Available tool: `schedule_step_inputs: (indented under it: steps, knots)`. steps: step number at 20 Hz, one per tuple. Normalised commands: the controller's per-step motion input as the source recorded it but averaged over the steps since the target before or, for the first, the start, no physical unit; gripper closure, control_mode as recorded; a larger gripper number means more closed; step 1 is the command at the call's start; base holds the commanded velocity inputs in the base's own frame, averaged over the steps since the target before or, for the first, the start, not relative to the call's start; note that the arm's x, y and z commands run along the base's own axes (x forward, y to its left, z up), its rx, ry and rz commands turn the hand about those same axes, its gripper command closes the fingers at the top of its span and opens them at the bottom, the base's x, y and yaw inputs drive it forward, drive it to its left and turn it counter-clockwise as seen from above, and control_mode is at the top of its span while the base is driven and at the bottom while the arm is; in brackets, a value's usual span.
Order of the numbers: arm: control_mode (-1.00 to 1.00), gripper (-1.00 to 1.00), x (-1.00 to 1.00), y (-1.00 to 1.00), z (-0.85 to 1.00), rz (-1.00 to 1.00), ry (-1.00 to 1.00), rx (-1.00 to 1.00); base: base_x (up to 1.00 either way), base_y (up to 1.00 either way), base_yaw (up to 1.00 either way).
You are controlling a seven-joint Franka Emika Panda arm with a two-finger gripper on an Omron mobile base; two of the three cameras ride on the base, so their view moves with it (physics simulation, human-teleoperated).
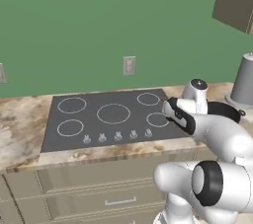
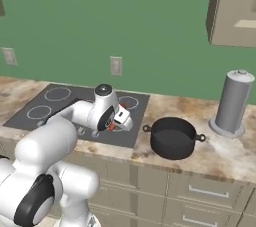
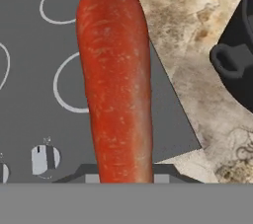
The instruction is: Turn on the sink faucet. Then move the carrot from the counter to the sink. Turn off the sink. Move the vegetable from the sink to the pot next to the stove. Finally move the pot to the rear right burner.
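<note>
While clamped on the carrot (image 3: 116, 80), the end effector (image 2: 116, 122) hangs over the stove's (image 2: 30, 105) right edge, pot (image 2: 172, 138) just beside it.

In the hand view the carrot (image 3: 116, 85) hides the finger tips, and its lower end is hidden by the gray gripper band at the bottom of the picture. The pot (image 3: 239, 60) there runs off the right edge, leaving one handle and a slice of wall. In the left base view the arm covers most of the pot (image 1: 225, 110), so just a strip of rim right of the stove (image 1: 111, 117) shows. In the right base view the gripper shows over the stove, with the orange carrot held between its fingers. The arm also covers some of the stove's (image 2: 65, 103) knobs near its front edge.
</note>
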Motion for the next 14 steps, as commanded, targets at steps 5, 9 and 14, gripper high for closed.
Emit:
schedule_step_inputs:
  steps: [5,9,14]
  knots:
    - [1.00,1.00,0.00,0.00,0.00,0.00,0.00,0.00,0.43,0.37,0.00]
    - [1.00,1.00,0.00,0.00,0.00,0.00,0.00,0.00,0.55,0.03,0.00]
    - [1.00,1.00,0.00,0.00,0.00,0.00,0.00,0.00,0.38,0.00,-0.05]
